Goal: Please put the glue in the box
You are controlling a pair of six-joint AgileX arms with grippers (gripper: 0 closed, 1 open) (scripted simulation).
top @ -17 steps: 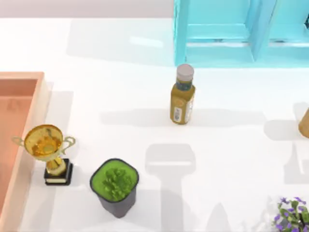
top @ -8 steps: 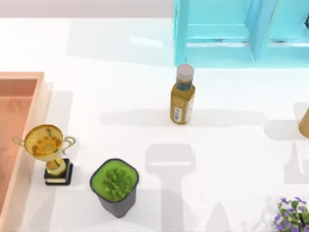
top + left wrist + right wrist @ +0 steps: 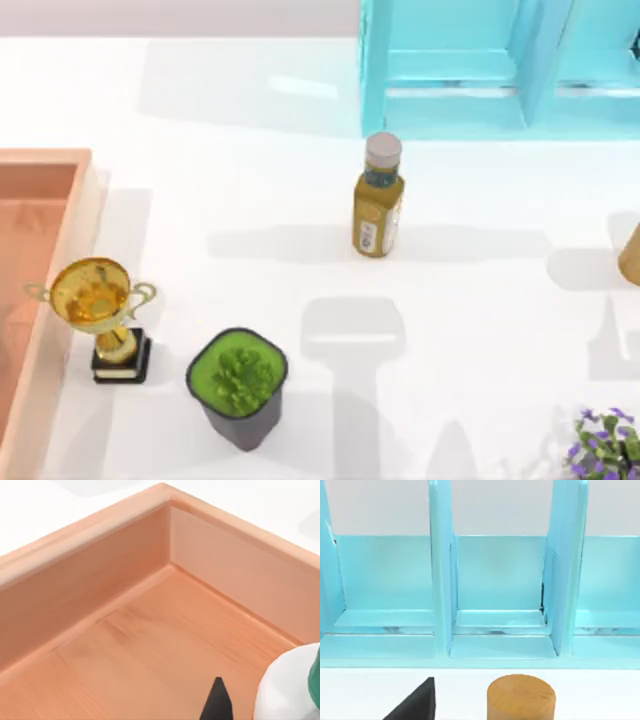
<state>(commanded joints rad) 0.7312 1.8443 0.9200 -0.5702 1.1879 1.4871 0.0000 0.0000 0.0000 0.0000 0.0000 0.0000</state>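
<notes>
One glue [image 3: 287,687] sits low over the floor of the one box [image 3: 150,645], beside the left hand's dark fingertip [image 3: 216,702]; whether that hand grips it, I cannot tell. On the desk [image 3: 250,200]: one bottle [image 3: 378,205], one trophy [image 3: 98,315], one potted plant [image 3: 238,385].

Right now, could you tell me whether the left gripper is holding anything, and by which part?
It cannot be told: the glue sits beside one dark fingertip over the box.

box [image 3: 100,580]: wood-grained, matt salmon-orange
glue [image 3: 287,690]: smooth white plastic, green cap
trophy [image 3: 92,295]: shiny gold metal, dark base
bottle [image 3: 378,210]: glossy mustard plastic, matt grey cap
shelf [image 3: 495,590]: smooth teal, faintly glossy
cylinder [image 3: 521,696]: wood-grained, matt
table [image 3: 480,300]: smooth glossy white
</notes>
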